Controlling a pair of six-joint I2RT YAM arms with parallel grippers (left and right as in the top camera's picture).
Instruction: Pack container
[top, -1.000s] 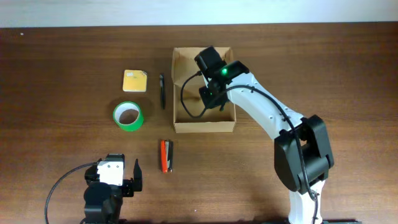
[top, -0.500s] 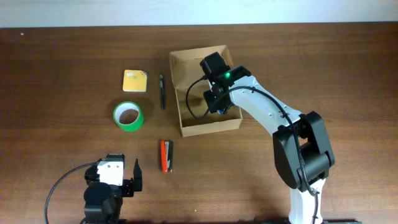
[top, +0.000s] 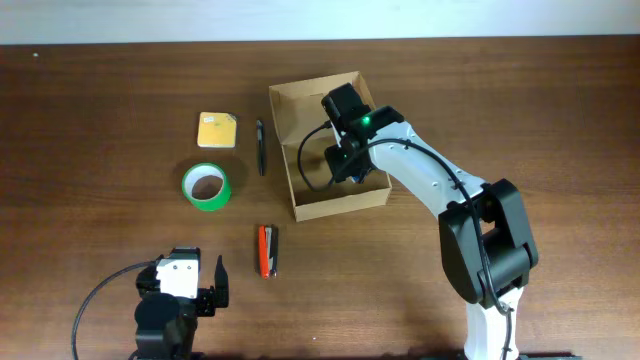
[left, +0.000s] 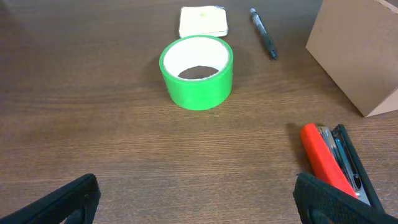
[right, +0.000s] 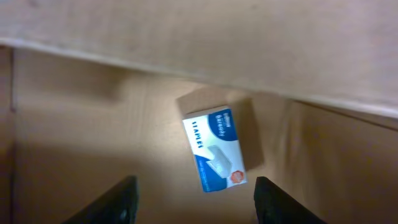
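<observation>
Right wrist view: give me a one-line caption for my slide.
Open right gripper hovers over the small blue-and-white box lying flat inside the container.

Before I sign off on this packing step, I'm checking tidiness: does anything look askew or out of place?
The container sits skewed against the table edge, unlike the straight pen. Inside it, the small blue-and-white box lies slanted. Nothing looks spilled or damaged.

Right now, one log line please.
right tool: open above small box in container | left tool: open, empty | outside: tape, pen, notes, stapler
</observation>
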